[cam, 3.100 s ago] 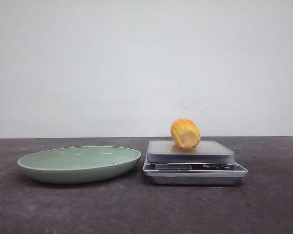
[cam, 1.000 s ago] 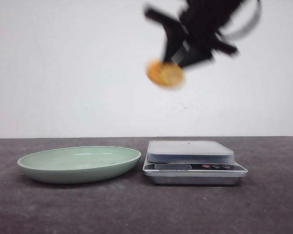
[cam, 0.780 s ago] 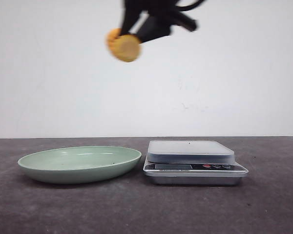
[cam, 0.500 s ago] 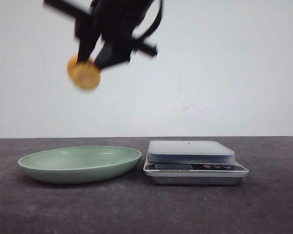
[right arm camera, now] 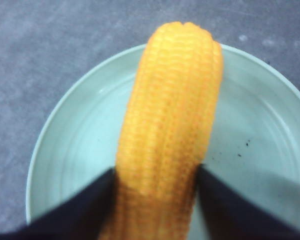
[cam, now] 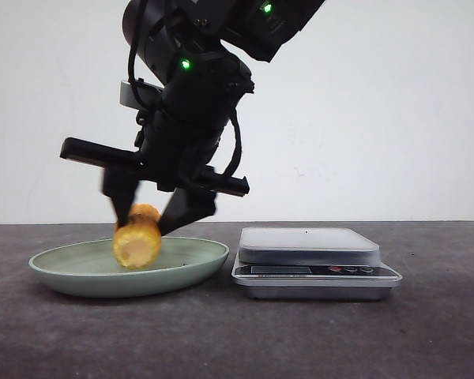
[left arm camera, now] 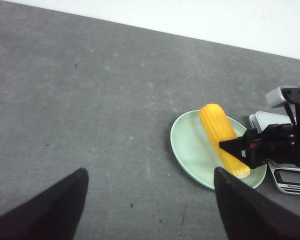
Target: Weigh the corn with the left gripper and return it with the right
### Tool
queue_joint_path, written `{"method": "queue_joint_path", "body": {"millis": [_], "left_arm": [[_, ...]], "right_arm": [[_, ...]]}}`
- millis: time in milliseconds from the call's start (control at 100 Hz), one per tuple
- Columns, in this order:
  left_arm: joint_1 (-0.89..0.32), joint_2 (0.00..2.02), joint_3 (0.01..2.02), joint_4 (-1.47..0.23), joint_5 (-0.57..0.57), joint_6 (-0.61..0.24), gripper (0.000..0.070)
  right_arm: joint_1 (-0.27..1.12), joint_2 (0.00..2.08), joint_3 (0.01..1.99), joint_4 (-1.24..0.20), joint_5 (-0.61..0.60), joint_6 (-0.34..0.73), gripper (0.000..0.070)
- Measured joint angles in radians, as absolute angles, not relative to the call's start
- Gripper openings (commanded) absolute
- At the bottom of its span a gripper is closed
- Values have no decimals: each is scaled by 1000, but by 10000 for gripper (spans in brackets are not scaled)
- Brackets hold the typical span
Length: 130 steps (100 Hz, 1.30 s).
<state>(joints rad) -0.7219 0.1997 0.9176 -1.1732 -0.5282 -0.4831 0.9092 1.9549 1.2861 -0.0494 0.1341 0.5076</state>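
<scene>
Corn: short yellow-orange cob, ridged kernel rows running lengthwise, one rounded end, flat paler end toward the front camera. Right gripper is opening around it, a dark finger at each side of the cob; the corn is in the gap between them. Cob sits low inside the pale green plate; whether it touches the plate floor can't be told. From the left wrist view the corn lies across the plate, right arm reaching in from the scale side. Left gripper is spread wide, holding nothing, well apart from the plate above bare dark table. Scale stands just beside the plate, platform bare.
</scene>
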Motion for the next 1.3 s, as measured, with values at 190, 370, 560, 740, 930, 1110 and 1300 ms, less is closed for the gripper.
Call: {"method": "queue_joint_path", "body": {"millis": [190,370,560,740,930,1110,1300], "left_arm": [[-722,200,918,-1171,-528,-483,470],[-722,200,918,-1170,-528,-483,470],[-722,200,918,-1124,-528,-482,470],[-722,200,918,-1105,-528,-479,470],[-722,200,918,-1065,-528,-474,470],[-722,200,918,-1064,-528,-483,470],[-722,200,917,-1000,-528,-470,358]], "right_arm": [[904,1946,1287,-50,131,497,543],[841,1790,1287,-134,127,414,542],[669,1484,1290,-262,164,316,542],[534,1169,1290,-438,175,219,541],[442,830,1292,-673,189,160,541],[443,581,1289,-907,183,156,541],[443,373,1185,-1008,183,189,538]]}}
